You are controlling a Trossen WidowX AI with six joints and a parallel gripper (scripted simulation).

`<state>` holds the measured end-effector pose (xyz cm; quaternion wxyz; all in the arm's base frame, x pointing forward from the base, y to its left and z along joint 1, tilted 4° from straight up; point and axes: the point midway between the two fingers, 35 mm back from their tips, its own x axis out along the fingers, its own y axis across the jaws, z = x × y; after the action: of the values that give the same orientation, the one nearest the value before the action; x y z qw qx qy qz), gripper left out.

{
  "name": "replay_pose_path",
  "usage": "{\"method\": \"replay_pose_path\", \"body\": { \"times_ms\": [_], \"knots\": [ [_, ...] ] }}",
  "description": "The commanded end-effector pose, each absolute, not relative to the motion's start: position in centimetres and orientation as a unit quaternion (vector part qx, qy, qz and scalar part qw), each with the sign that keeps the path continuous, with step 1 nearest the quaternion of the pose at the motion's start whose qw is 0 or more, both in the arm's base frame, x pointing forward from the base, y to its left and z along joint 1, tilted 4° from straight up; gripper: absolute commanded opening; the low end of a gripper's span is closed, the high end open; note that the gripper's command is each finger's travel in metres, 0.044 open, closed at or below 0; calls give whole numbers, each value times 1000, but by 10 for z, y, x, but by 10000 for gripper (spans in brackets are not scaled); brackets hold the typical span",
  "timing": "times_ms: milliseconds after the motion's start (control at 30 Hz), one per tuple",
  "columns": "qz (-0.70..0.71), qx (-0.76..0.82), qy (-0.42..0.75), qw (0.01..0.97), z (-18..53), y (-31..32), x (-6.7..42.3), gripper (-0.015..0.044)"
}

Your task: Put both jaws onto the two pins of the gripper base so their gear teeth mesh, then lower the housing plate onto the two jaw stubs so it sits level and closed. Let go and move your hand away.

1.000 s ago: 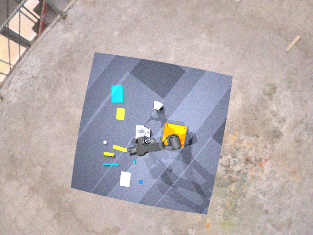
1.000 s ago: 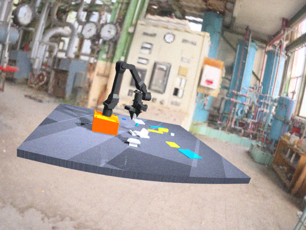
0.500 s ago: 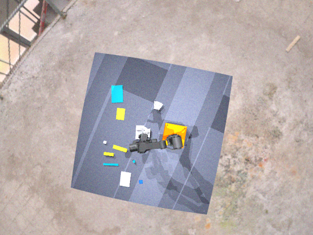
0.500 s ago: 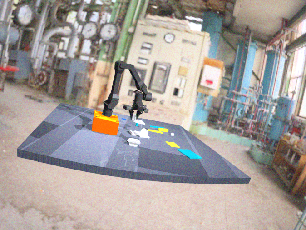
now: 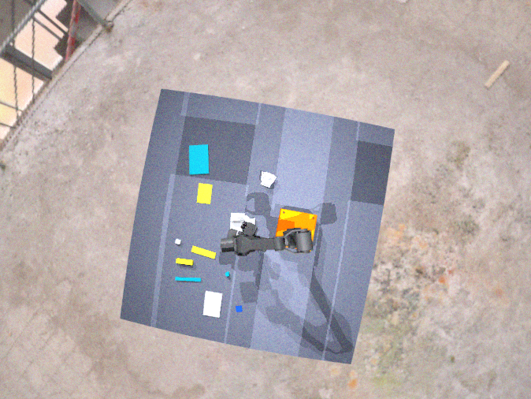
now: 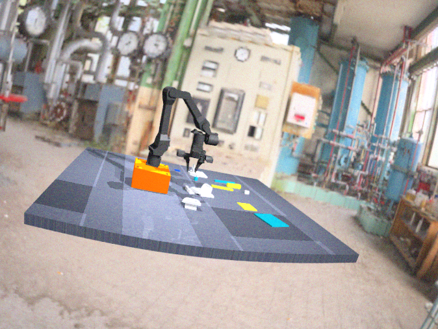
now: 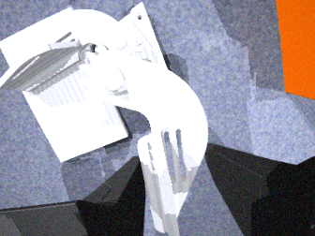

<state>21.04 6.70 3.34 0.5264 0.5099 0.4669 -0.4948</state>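
My gripper (image 5: pixel 239 232) (image 6: pixel 192 171) (image 7: pixel 173 157) is shut on a white curved jaw (image 7: pixel 187 108), gripping its slotted end. The jaw's geared end overlaps the white gripper base (image 5: pixel 235 217) (image 6: pixel 205 190) (image 7: pixel 80 136) in the wrist view; I cannot tell its height or whether it touches. A grey-shaded piece (image 7: pixel 47 70) rises from the base on the left; whether it is the other jaw is unclear. The pins and gear teeth are mostly hidden or washed out. A white faceted piece (image 5: pixel 268 179) (image 6: pixel 191 201), apparently the housing plate, stands apart from the base.
The orange block (image 5: pixel 295 218) (image 6: pixel 150 180) (image 7: pixel 300 47) under the arm is beside the base. Yellow bars (image 5: pixel 203 251) (image 5: pixel 184 261), a cyan bar (image 5: pixel 187 279) and a small cyan piece (image 5: pixel 228 274) lie on the other side. A white rectangle (image 5: pixel 212 303) and blue square (image 5: pixel 239 308) lie farther off.
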Motion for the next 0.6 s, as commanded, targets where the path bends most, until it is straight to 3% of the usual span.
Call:
{"method": "replay_pose_path", "body": {
  "times_ms": [0, 567],
  "knots": [
    [-518, 534, 444, 499, 32, 61, 207, 134],
    [-595, 620, 334, 387, 33, 41, 202, 134]
  ]
}}
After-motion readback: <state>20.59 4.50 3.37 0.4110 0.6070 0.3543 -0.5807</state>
